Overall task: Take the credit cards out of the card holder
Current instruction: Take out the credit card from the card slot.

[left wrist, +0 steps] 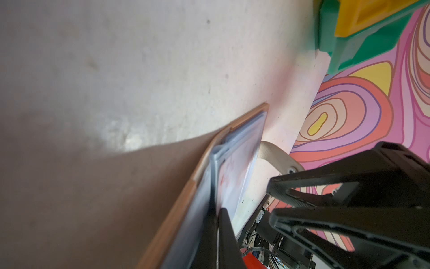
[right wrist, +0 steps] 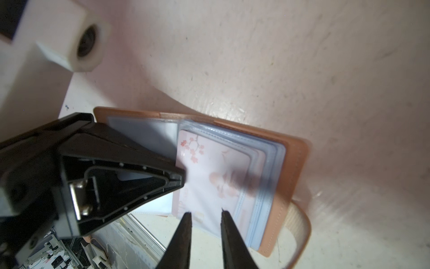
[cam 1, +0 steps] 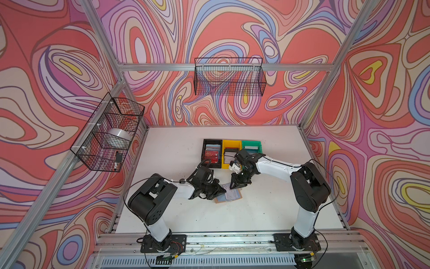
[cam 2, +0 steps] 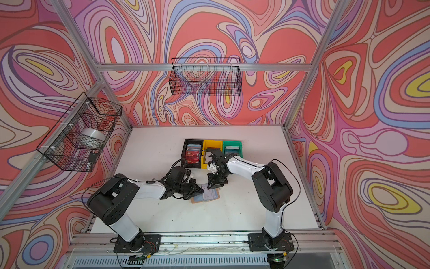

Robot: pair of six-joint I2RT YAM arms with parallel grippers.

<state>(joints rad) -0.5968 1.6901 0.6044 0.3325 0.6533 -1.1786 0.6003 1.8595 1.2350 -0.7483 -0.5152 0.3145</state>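
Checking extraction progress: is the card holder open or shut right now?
Open. The card holder lies spread with its tan cover down and its clear sleeve pages fanned. A blossom-print card shows in the top sleeve.

Under the right gripper (right wrist: 206, 211), the card holder (right wrist: 294, 163) has matt, stitched, leather-like tan covers and glossy clear plastic sleeves (right wrist: 267, 177); the surrounding table (right wrist: 279, 58) is matt and scuffed.

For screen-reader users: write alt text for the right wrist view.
Open tan leather-like card holder on a white table, a pale blossom-printed card in its top clear sleeve. The left gripper pinches that sleeve; the right gripper hovers mostly shut.
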